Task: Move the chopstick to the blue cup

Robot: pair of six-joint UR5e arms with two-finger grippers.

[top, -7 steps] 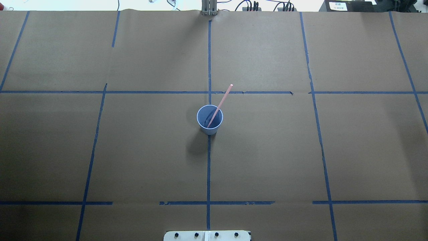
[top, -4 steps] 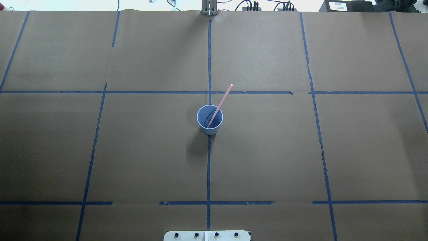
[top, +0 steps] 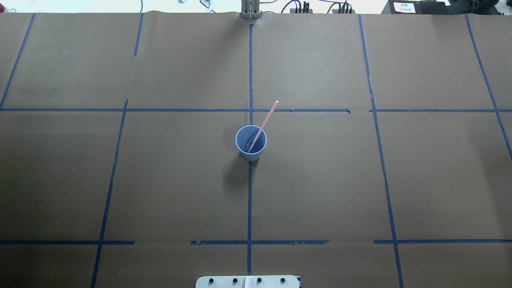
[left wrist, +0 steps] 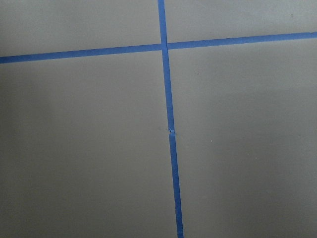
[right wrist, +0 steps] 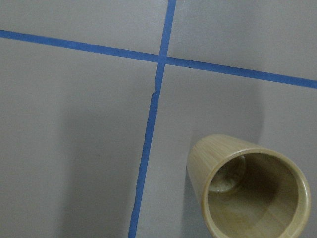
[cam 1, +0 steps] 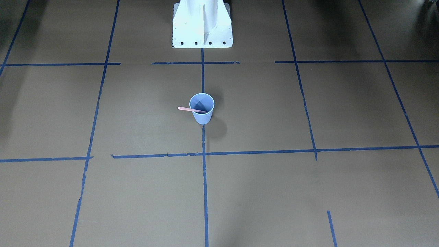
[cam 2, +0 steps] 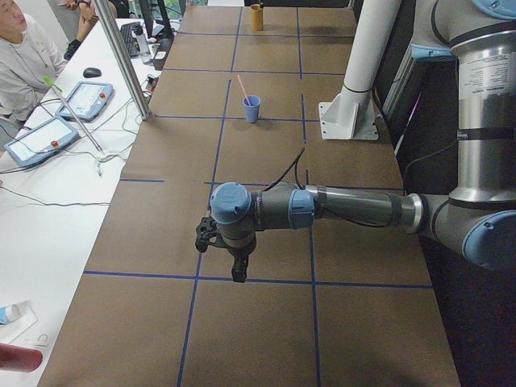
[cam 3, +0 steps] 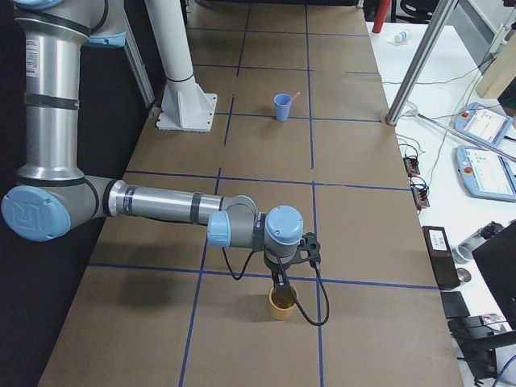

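The blue cup stands upright at the table's middle, also in the front view and both side views. One pale pink chopstick leans in it, its lower end inside and its upper end over the far-right rim. My left gripper hangs over bare table far from the cup; I cannot tell if it is open. My right gripper hangs just above a bamboo cup; I cannot tell its state. Neither wrist view shows fingers.
The bamboo cup is empty and upright near the table's right end. The white robot base stands at the near edge. Blue tape lines grid the brown table. An operator and teach pendants are beside the table.
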